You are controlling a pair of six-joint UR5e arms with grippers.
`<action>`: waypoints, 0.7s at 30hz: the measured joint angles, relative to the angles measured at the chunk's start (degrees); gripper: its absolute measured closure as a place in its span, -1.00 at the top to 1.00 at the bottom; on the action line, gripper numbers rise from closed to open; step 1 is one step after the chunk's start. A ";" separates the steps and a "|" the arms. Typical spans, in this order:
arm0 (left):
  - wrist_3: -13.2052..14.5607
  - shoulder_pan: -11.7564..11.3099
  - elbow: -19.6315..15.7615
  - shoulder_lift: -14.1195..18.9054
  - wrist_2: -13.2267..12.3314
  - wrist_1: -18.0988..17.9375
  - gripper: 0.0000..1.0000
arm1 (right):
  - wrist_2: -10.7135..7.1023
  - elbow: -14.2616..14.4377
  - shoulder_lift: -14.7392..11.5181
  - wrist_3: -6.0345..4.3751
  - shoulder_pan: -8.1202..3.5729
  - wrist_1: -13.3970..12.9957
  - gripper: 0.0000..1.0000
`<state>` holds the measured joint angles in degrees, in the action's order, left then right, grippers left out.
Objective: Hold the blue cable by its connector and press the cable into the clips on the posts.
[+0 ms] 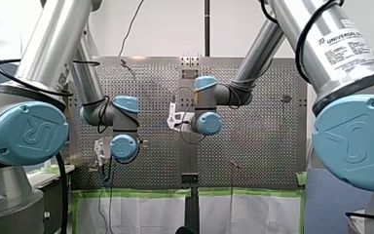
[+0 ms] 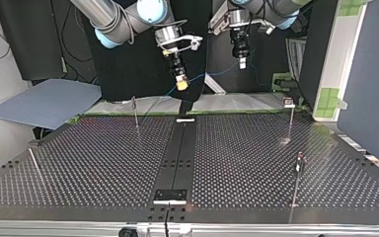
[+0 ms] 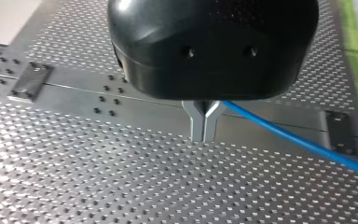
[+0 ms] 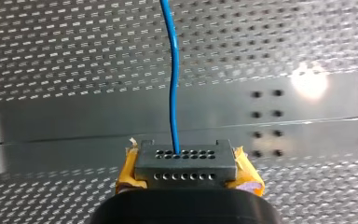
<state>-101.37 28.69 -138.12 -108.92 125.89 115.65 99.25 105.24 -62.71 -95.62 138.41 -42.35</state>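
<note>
In the right wrist view, my right gripper [image 4: 186, 173] is shut with its yellow pads [image 4: 128, 170] on a grey multi-hole connector [image 4: 185, 161]. The blue cable [image 4: 172, 84] runs straight ahead out of the connector. In the left wrist view, my left gripper [image 3: 204, 127] has its metal fingers shut on the blue cable [image 3: 298, 142], which trails off to one side over the plate. In the top view both grippers hang above the table's far edge, my right gripper [image 2: 180, 81] at the left of my left gripper [image 2: 242, 60]. A stretch of blue cable [image 2: 212, 75] sags between them.
Thin posts with clips stand on the perforated table [image 2: 94, 163]: one far left of centre [image 2: 135, 111], one far right [image 2: 290, 116], one nearer at the right [image 2: 297, 173]. A slanted rod [image 2: 35, 165] stands at the near left. A dark centre strip [image 2: 177, 153] divides the table.
</note>
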 joint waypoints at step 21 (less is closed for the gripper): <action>-5.20 -1.85 9.02 9.75 5.22 9.74 -1.00 | -1.23 -4.98 -10.37 -0.02 -0.97 7.49 -1.00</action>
<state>-106.57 26.84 -129.09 -99.16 131.11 125.39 98.02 100.26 -73.08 -95.64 137.43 -34.86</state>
